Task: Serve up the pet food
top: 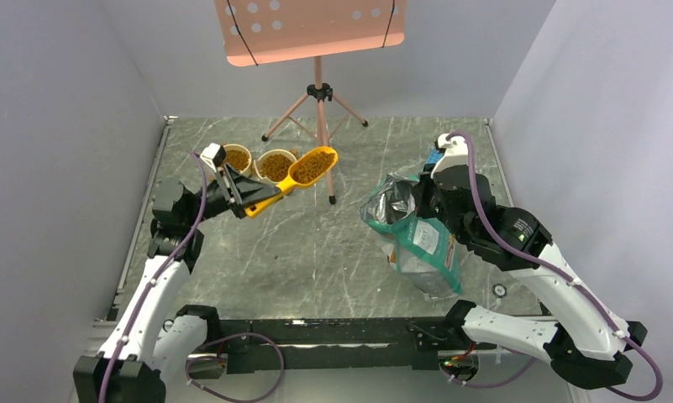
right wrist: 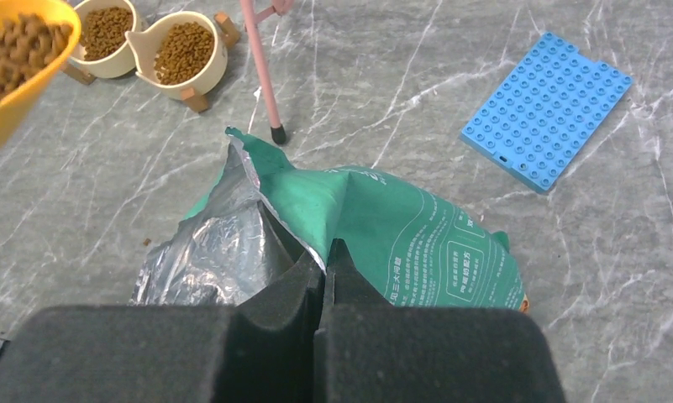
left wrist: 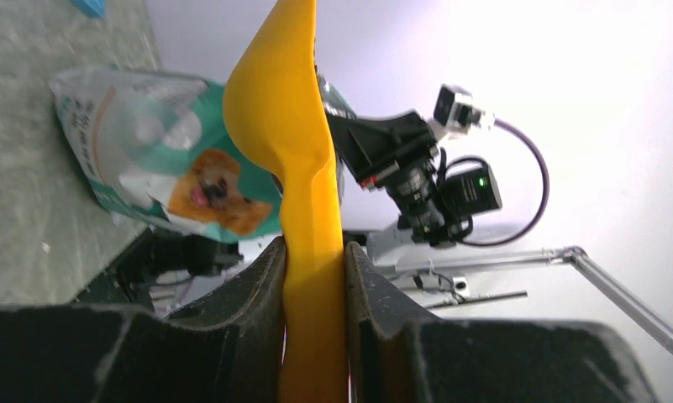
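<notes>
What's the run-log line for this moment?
left claw: shut on yellow scoop | scoop: full of pet food, beside bowls | right claw: shut on bag

Left gripper point(left wrist: 314, 260) clamped, held aloft, right gripper point(right wrist: 323, 256) pinched shut, pointing mostly sideways

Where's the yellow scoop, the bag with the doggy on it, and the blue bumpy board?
yellow scoop point(left wrist: 278, 109): left wrist view, on its wide bowl end.
teal pet food bag point(left wrist: 211, 191): left wrist view, on the dog picture.
blue studded board point(right wrist: 547, 109): right wrist view, middle of its bumpy top.
</notes>
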{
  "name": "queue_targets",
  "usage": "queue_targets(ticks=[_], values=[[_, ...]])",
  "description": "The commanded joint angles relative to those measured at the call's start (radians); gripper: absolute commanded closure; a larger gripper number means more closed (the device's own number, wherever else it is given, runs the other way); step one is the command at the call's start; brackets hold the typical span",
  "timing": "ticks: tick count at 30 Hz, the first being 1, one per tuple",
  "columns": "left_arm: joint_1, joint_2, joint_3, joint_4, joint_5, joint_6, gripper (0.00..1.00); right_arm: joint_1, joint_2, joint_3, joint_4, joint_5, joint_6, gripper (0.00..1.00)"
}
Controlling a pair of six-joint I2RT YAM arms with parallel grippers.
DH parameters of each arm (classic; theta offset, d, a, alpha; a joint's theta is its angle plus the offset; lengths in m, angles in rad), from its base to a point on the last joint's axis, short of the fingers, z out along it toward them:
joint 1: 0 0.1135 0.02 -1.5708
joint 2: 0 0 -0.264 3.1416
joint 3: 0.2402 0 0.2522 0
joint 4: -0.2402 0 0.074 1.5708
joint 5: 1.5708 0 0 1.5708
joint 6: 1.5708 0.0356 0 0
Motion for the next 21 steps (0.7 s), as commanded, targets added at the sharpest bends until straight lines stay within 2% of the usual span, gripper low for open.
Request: queue_targets(ticks=[1,4,7,16,21], values=[[0.100,0.088,-0.002,0.159,0.045,0.055,1.00,-0.005,-0.016,0.045,-0.010,0.046,0.004,1.00],[0.177,0.166,0.025,0.193,0.072,0.098,1.00,-0.005,-0.014,0.060,-0.018,0.034,-0.012,1.00],[0.198,0.251,0.071,0.200,0.066,0.166,1.00,-0.004,-0.022,0.068,-0.027,0.040,-0.024,1.00],[0.429,0.484,0.072,0.467,0.163,0.121,1.00,-0.006,-0.052,0.080,-0.054,0.052,-0.011,1.00],[0.574,0.554,0.113,0.318,0.220,0.259,1.00,-0.004,-0.055,0.091,-0.054,0.065,-0.032,1.00]])
